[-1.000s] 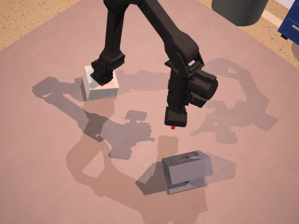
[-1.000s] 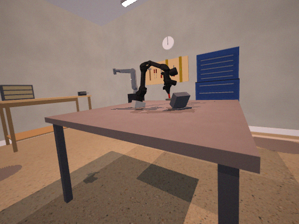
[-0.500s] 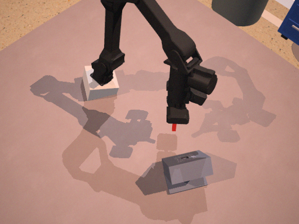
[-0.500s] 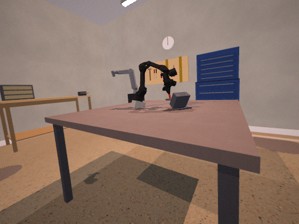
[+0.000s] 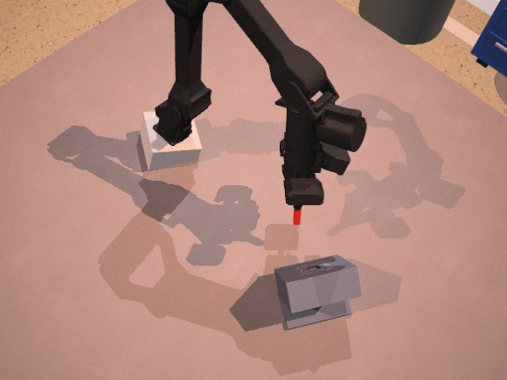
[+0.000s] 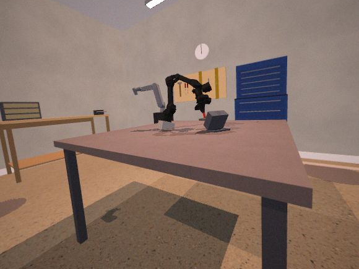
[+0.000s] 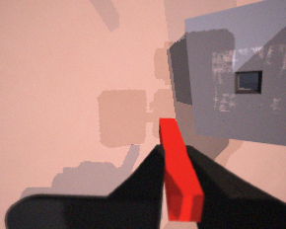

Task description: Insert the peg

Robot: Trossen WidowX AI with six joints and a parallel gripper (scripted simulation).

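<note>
Black arm bent downward, claw clamped on red peg near sloped panel.

Open table lies between peg and sloped panel — only the arm's white base block stands well apart.

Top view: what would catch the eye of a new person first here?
Most likely the red peg, the one bright thing, clamped in the black hand and pointing down above the table. Next, the grey sloped panel just in front of it, its dark hole not yet entered.
</note>
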